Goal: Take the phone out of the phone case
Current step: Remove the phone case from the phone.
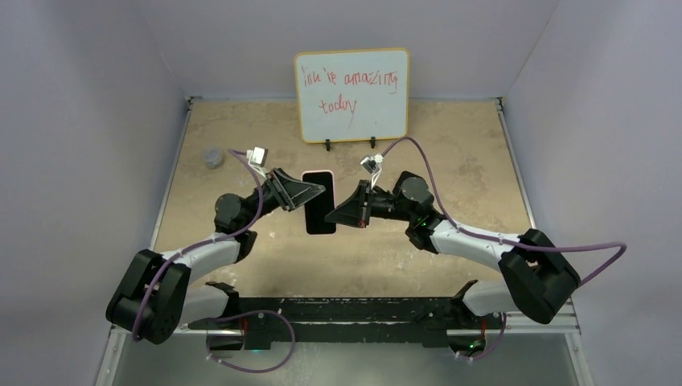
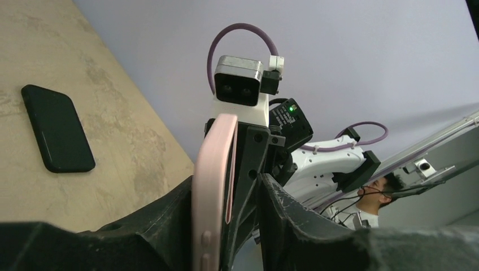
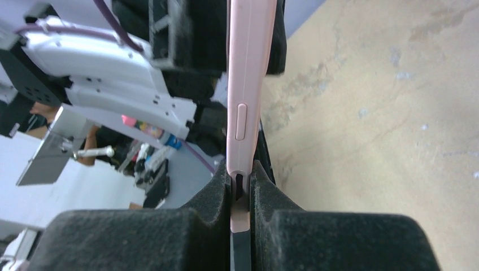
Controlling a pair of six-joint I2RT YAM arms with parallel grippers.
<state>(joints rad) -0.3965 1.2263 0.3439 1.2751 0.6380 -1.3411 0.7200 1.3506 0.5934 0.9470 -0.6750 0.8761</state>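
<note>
Jaws of both arms meet above the middle of the worktop (image 1: 241, 129), with the pink phone case (image 2: 213, 180) between them, seen edge-on from each wrist. The right jaws are clenched on the case's rim, pressing it from both faces, with a side button just beyond them. The left jaws stand parted around the opposite rim: one finger lies against the case and a gap shows on its other side. The phone is still inside the case; another black slab (image 2: 56, 129) lies flat on the worktop, apart from it. A whiteboard (image 1: 351, 95) stands at the back.
</note>
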